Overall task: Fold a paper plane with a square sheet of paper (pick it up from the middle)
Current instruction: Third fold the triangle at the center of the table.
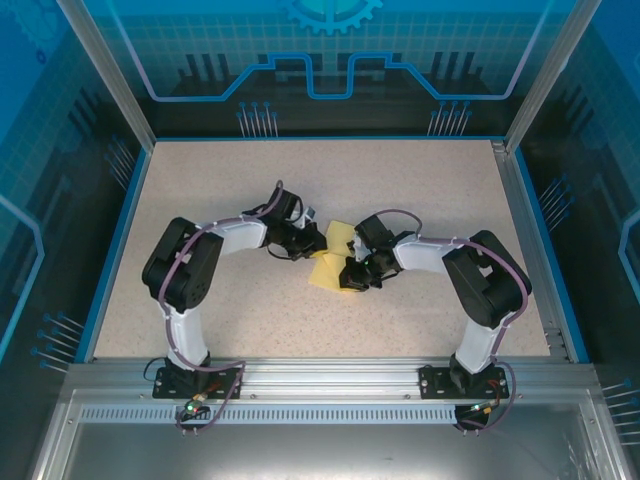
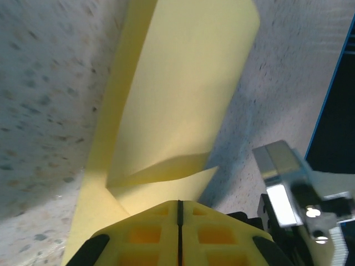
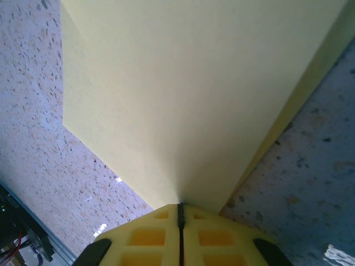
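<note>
Speckled tabletop — L arm, R arm bent inward — jaws clamped on paper.

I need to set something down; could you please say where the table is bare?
Free: the table's far strip by the back wall; the near patch between left arm and right arm. Crowded: the centre, where left gripper and right gripper pinch the sheet.
</note>
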Motion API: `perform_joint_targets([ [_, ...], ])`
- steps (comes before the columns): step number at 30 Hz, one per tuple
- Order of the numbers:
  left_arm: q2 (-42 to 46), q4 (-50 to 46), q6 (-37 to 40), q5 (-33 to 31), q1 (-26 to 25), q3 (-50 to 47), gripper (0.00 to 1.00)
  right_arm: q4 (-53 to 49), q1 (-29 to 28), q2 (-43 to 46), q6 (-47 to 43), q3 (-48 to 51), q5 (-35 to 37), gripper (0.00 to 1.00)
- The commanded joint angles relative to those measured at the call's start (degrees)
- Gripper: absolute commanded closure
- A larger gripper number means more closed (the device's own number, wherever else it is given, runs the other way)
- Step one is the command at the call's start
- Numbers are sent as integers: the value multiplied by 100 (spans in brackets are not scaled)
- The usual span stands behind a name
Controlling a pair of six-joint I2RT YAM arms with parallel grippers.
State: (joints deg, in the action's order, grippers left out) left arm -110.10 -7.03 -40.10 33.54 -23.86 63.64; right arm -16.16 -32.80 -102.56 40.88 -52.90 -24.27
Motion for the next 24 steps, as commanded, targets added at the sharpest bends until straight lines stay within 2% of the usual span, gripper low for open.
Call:
perform_joint_targets([
  [1,-335,1,143,139,-18,167,92,-89,54,19,0,-142,-111,92],
  [9,-670,-205,163,-245,2,139,93,530,65,380,404,-196,-291,89],
  [16,-635,-165,170,-220,-1,18,93,832,45,-137,776,-413,-247,89],
  [24,-627,-216,140,-207,-1,50,94,789,56,-533,660,-184,-203,88],
])
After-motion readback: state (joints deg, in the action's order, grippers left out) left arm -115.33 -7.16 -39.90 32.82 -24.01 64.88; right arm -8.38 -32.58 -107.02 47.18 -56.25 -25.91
